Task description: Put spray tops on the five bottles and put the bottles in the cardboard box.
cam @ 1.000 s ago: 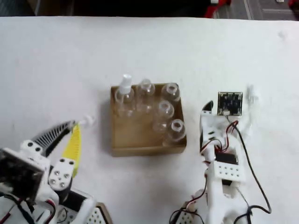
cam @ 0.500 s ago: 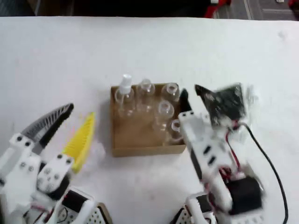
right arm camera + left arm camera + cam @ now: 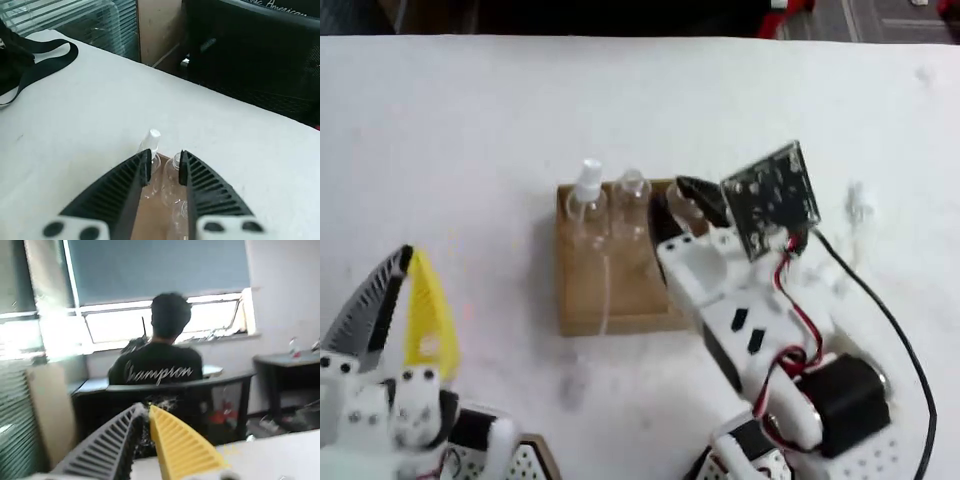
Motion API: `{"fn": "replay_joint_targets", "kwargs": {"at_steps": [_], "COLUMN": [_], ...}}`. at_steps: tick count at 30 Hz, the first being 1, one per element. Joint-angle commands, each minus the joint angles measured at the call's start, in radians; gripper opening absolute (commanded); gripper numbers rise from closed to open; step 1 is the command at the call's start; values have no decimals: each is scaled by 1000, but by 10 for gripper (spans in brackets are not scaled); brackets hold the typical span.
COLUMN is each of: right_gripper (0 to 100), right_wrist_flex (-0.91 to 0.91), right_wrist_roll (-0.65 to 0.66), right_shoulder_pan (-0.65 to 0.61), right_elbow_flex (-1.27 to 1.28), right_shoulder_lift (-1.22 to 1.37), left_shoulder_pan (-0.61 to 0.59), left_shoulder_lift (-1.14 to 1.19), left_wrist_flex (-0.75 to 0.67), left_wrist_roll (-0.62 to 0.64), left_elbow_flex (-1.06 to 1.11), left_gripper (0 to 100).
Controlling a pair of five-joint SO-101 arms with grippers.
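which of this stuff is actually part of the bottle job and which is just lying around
Job: cardboard box; bottle with spray top; bare bottle; right gripper over the box.
Lying about: black strap; black chair.

Of the bottles (image 3: pixel 631 205), those in the right half of the cardboard box (image 3: pixel 582 300) are hidden under the right gripper (image 3: pixel 668 198), as is that side's wall.

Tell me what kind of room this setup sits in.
Probably an office or a lab workroom. A window blind hangs over a wide window, a black mesh chair stands at the table's edge, and the work happens on a white worktable.
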Motion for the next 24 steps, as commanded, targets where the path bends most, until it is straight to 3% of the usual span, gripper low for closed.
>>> {"fn": "replay_joint_targets", "kwargs": {"at_steps": [1,5,8,12,16,20,24], "right_gripper": [81,81,81,81,81,111,273], "right_wrist_flex": [68,191,297,430,406,291,171], "right_wrist_roll": [107,361,557,723,756,758,799], "right_shoulder_pan": [-28,-153,-309,-435,-470,-572,-650], "right_elbow_flex": [-37,-37,-35,-21,86,287,471], "right_shoulder_lift": [-4,-53,-74,-42,-1,30,44], "left_shoulder_pan": [-341,-700,-816,-898,-935,-937,-937], "left_shoulder_lift": [16,16,16,16,16,16,16], "left_wrist_flex": [141,135,17,-235,-436,-454,-460], "left_wrist_roll": [-5,12,110,203,229,226,224], "left_elbow_flex": [35,106,273,589,825,905,936], "left_gripper": [24,24,24,25,27,27,28]}}
